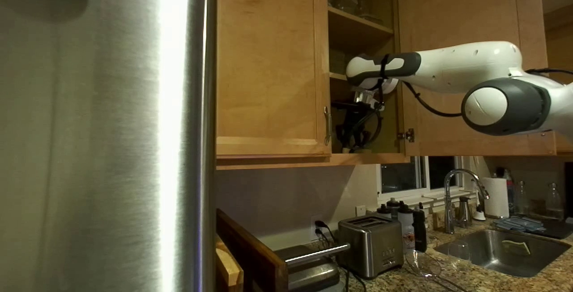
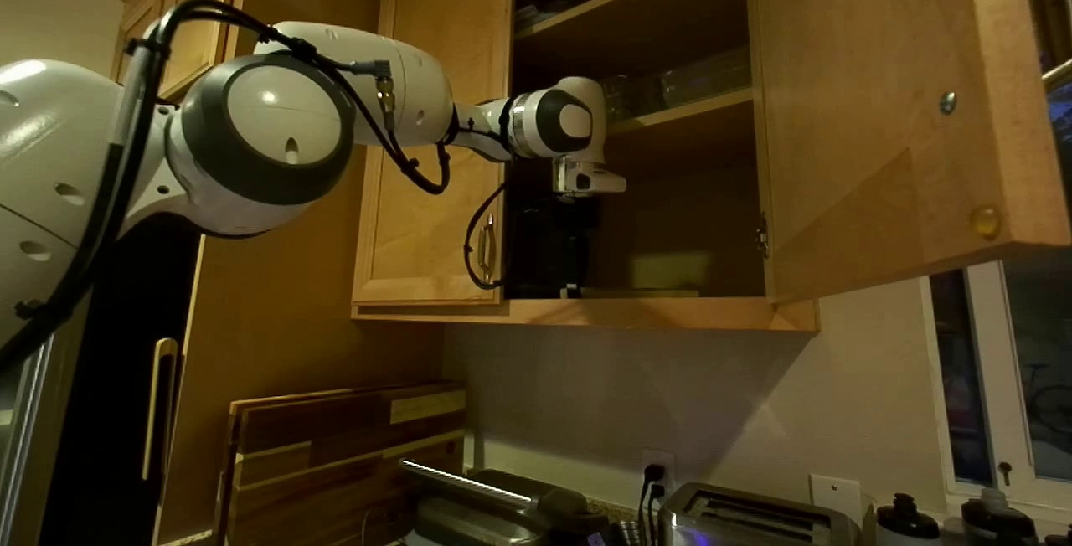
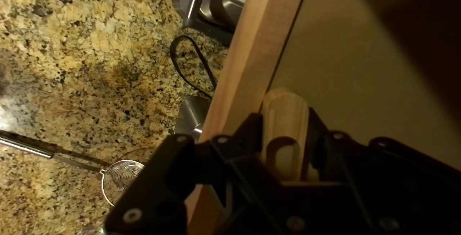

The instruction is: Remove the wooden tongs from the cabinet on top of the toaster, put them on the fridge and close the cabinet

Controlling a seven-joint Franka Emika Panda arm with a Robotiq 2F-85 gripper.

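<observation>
In the wrist view, the wooden tongs (image 3: pixel 286 119) show as a pale rounded end with an oval slot. My gripper (image 3: pixel 286 114) is shut on them, one black finger (image 3: pixel 254 128) against each side; the lower part of the tongs is hidden behind the gripper. Both exterior views place the gripper (image 2: pixel 571 288) low inside the honey-coloured cabinet (image 2: pixel 586 311), fingers down near its floor. The cabinet's right-hand door (image 1: pixel 461 19) is swung wide. Beneath stands the brushed-steel toaster (image 1: pixel 371 247). The fridge's stainless side (image 1: pixel 107 148) fills the left of an exterior view.
A closed door (image 1: pixel 268 63) with a metal handle flanks the opening, close to my wrist. Shelves (image 2: pixel 678 110) with glassware sit above the gripper. Below are a countertop grill (image 1: pixel 309 269), cutting boards (image 2: pixel 343 462), bottles (image 1: pixel 405 225), a wire strainer (image 3: pixel 120 177) and the sink (image 1: pixel 506 251).
</observation>
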